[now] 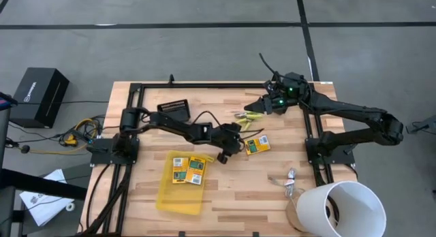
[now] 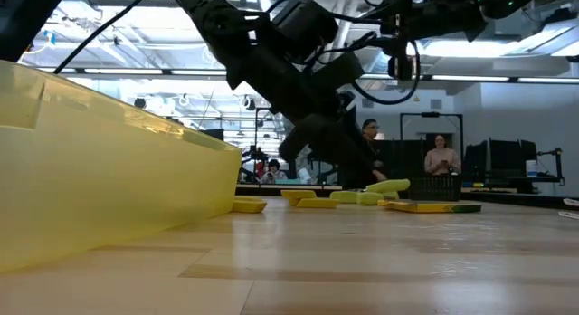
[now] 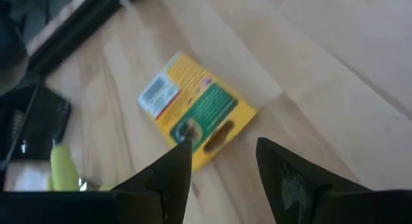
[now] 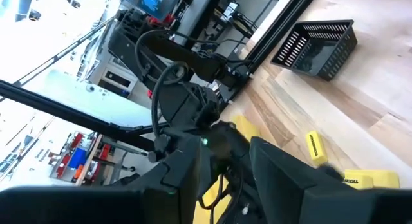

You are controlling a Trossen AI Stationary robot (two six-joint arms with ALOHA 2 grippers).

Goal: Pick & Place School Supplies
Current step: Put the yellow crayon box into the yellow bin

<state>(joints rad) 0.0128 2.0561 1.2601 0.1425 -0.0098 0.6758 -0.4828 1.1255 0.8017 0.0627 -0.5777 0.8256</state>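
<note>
My left gripper (image 3: 222, 161), jaws wide, hovers at a printed box (image 3: 196, 110) on the table (image 1: 231, 196) mid-table; my right gripper (image 1: 257, 105), jaws apart and empty, waits above the scissors (image 1: 249, 116).

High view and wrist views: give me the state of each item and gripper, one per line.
Left gripper: open, fingers either side of the loose box's edge.
Loose printed box: flat on the table, outside the tray.
Yellow tray: on the table, holding two printed boxes.
Right gripper: open, empty, near the scissor-like tools.
Black mesh basket: upright on the table, opening facing up.
White bucket: upright at the table corner.
</note>
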